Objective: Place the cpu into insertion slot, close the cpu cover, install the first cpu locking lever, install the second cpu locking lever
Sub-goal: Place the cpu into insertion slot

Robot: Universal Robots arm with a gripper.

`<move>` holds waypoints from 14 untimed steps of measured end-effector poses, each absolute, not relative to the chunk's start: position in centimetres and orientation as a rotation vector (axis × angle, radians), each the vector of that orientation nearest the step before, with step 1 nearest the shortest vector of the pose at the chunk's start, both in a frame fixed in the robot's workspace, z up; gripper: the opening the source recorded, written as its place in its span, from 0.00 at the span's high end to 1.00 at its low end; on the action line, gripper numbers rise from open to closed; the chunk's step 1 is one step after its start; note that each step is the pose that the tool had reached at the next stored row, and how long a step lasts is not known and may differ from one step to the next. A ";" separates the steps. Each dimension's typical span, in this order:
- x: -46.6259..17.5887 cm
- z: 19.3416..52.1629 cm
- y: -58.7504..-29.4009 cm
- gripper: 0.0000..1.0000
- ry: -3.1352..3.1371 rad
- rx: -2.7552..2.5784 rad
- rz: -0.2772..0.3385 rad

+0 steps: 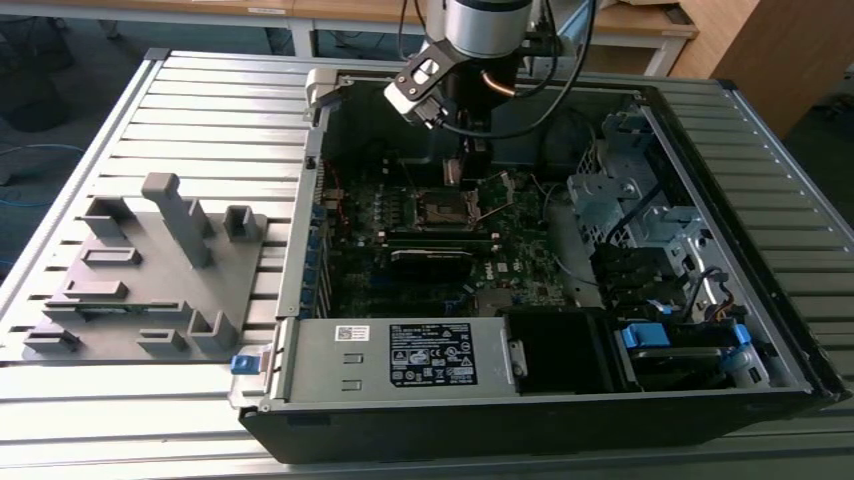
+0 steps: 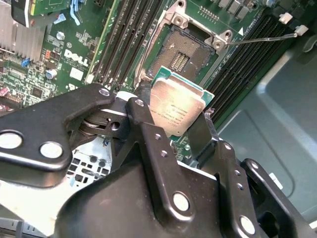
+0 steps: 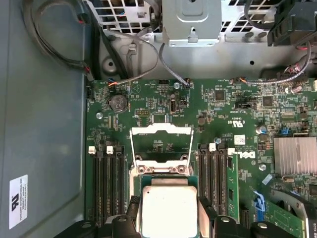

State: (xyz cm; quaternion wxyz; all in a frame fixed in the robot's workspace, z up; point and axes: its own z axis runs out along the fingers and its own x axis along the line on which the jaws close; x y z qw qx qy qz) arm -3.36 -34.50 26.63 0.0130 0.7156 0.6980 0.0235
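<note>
The pincer (image 2: 173,119) is clamped on the chip (image 2: 179,101), with a black finger (image 2: 142,124) on each of two opposite edges and the silver top facing both wrist cameras. The chip hangs just above the socket (image 2: 181,52), not down in it. The socket lies bare with its dark pin field showing. In the first wrist view the cover (image 3: 161,144) stands flipped up just beyond the chip. A thin locking lever (image 2: 262,38) sticks out loose to one side of the socket. Long black memory slots (image 2: 124,44) run close along both sides, so it's a tight spot. In the exterior view the arm (image 1: 483,30) reaches down into the open computer case (image 1: 534,430), with a drive cage (image 1: 614,190) on the exterior view's right and the power supply (image 1: 400,355) near the camera. A grey plastic jig (image 1: 147,260) sits on the slatted table (image 1: 200,110) at the exterior view's left, apart from the case.
</note>
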 end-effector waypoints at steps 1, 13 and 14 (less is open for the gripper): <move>-3.4 26.6 -34.5 0.46 2.188 2.217 0.074; -3.6 25.2 -34.5 0.46 2.320 2.082 0.077; -3.6 25.1 -34.5 0.46 2.324 2.077 0.077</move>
